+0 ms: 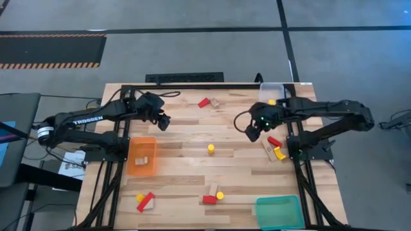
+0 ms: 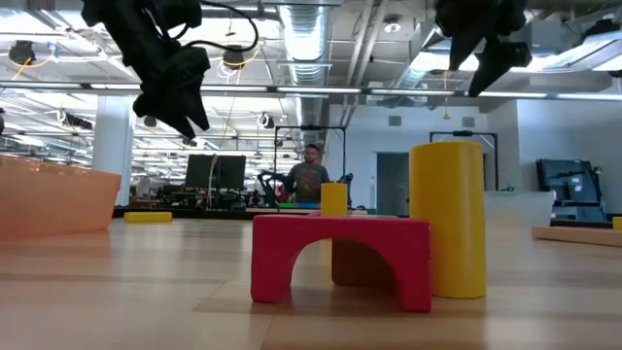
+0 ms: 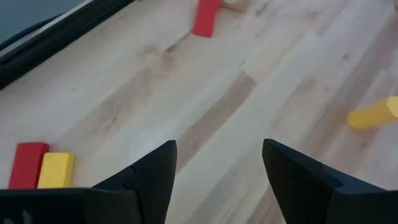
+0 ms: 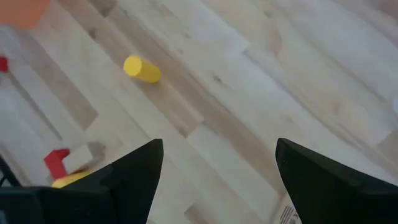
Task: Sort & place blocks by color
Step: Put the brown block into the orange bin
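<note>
Two blocks sorted so far: one wooden block (image 1: 144, 158) in the orange tray (image 1: 132, 168), one yellow (image 1: 271, 101) in the clear tray (image 1: 264, 88). Green tray (image 1: 270, 218) looks bare (nothing visible inside). Left gripper (image 1: 163, 122) and right gripper (image 1: 251, 133) both hang open, empty, above scattered blocks, the yellow cylinder (image 1: 210, 149) between them.

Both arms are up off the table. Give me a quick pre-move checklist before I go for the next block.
1. Left gripper empty, fingers apart: ok.
2. Right gripper empty, fingers wide: ok.
3. Yellow cylinder mid-table standing free, nothing touching it: ok.
4. Orange tray has room left: ok, one wood block inside.
5. Green tray unobstructed: ok.
6. Clear tray contents: cannot tell beyond one yellow piece.
</note>
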Controlling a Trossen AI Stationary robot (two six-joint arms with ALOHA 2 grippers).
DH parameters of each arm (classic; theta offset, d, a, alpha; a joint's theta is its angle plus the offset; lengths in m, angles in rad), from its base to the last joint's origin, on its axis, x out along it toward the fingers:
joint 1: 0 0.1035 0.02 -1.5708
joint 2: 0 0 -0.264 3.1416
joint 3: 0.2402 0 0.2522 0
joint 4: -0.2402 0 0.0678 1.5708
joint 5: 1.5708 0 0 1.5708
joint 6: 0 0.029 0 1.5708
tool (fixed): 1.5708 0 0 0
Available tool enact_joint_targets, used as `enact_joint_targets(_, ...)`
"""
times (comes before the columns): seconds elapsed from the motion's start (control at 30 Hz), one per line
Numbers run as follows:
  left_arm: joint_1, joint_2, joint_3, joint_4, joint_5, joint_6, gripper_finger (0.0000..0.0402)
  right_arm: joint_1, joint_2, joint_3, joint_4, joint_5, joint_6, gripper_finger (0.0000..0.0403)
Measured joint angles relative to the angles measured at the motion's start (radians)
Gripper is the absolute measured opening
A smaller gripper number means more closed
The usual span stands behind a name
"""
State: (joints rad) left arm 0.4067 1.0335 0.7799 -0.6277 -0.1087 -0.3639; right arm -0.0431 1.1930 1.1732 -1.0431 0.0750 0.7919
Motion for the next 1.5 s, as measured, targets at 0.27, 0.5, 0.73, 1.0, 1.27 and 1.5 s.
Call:
enact_joint_targets(0.27,0.204,0.000,0.017,-0.016,0.030,0.004,0.0226,0.083,-0.003,0.000,0.005,0.018,0.054,0.0331)
enact_joint_targets(0.5,0.384,0.129,0.019,0.003,0.175,0.061,0.0226,0.109,-0.002,0.000,0.006,0.034,0.057,0.0331)
enact_joint_targets(0.73,0.428,0.303,0.092,-0.174,0.259,0.148,0.0226,0.119,-0.001,0.000,0.005,0.035,0.065,0.0331)
enact_joint_targets(1.0,0.093,0.235,0.111,-0.244,0.367,0.072,0.0226,0.114,-0.001,0.000,0.022,0.125,-0.030,0.0331)
enact_joint_targets(1.27,-0.605,0.195,0.111,-0.212,0.315,-0.508,0.0226,0.051,-0.001,0.000,0.067,0.147,-0.312,0.0331)
enact_joint_targets(1.5,-1.126,0.210,0.113,-0.007,0.046,-1.177,0.0204,0.015,-0.001,0.000,0.085,0.145,-0.494,0.0331)
